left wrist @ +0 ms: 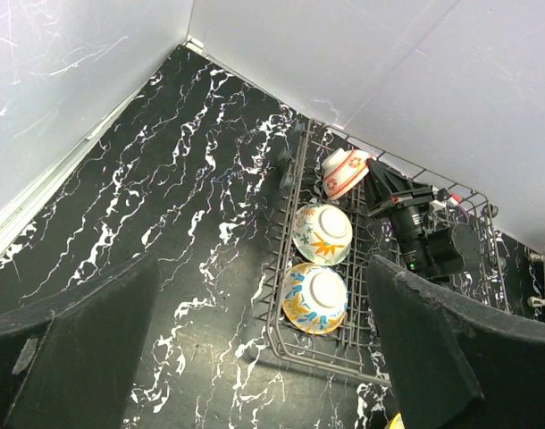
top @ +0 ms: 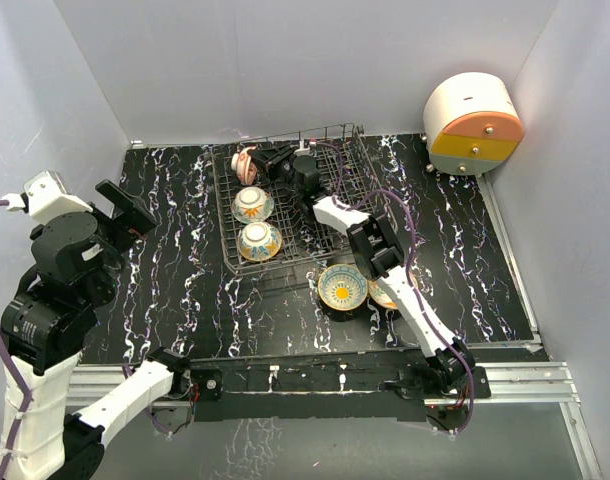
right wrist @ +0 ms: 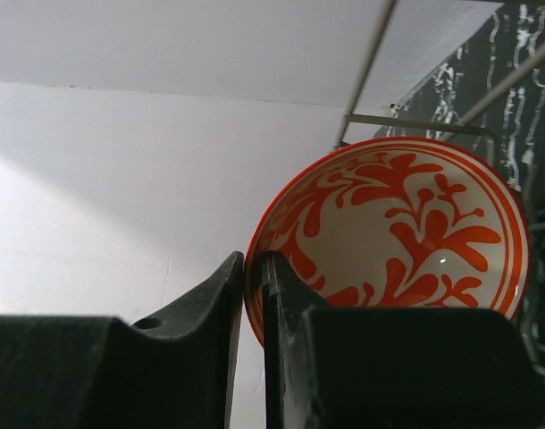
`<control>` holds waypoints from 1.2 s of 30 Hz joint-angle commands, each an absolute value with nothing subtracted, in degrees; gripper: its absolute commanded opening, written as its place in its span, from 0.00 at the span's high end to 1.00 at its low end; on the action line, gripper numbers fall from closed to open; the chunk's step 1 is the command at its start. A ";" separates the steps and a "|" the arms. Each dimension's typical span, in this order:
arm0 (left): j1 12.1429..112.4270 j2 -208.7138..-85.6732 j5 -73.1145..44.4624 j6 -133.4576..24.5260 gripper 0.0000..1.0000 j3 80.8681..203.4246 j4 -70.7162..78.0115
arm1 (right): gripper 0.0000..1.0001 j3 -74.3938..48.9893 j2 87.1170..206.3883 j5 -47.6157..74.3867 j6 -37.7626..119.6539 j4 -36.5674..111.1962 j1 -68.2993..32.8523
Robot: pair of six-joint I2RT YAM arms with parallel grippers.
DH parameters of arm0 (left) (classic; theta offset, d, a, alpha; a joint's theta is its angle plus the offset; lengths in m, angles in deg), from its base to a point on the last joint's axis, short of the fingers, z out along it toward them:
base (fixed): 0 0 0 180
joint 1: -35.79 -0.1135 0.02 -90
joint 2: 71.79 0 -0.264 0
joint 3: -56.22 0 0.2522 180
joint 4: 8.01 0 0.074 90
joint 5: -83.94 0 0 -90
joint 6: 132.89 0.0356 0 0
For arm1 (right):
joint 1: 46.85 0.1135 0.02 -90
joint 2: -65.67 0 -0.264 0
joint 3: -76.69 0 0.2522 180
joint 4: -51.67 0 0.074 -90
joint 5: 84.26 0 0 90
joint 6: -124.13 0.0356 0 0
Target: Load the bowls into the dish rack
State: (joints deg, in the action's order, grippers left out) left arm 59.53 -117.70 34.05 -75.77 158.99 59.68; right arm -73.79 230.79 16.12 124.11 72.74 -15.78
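The dark grey wire dish rack (top: 330,215) stands mid-table. Two bowls lie upside down in its left column: an orange-green one (top: 252,204) and a blue-yellow one (top: 259,241). My right gripper (top: 262,160) is shut on the rim of the red bowl (top: 244,163) and holds it on edge at the rack's far left corner; the bowl's red floral inside (right wrist: 406,237) fills the right wrist view. Two more bowls, blue-orange (top: 342,287) and another (top: 383,296) partly hidden by the arm, sit on the table before the rack. My left gripper (top: 125,208) is open, high at the left.
A round white, orange and yellow drawer unit (top: 472,123) stands at the back right. White walls close in the black marbled table (top: 175,270) on three sides. The right arm stretches across the rack. The rack also shows in the left wrist view (left wrist: 290,340).
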 commanded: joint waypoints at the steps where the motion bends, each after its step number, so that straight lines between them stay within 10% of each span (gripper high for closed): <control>1: 59.60 -117.45 35.66 -73.31 0.03 158.92 58.32 | 0.84 -78.04 232.31 14.80 126.41 77.45 -16.01; 36: 59.60 -117.62 36.19 -65.73 0.03 156.89 54.35 | 0.87 -68.82 227.78 14.48 130.57 71.05 -16.90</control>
State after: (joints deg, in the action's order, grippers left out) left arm 59.53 -117.22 35.56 -68.05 157.63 56.49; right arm -72.35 231.60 15.55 130.53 71.82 -15.47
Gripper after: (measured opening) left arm 0.970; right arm 0.124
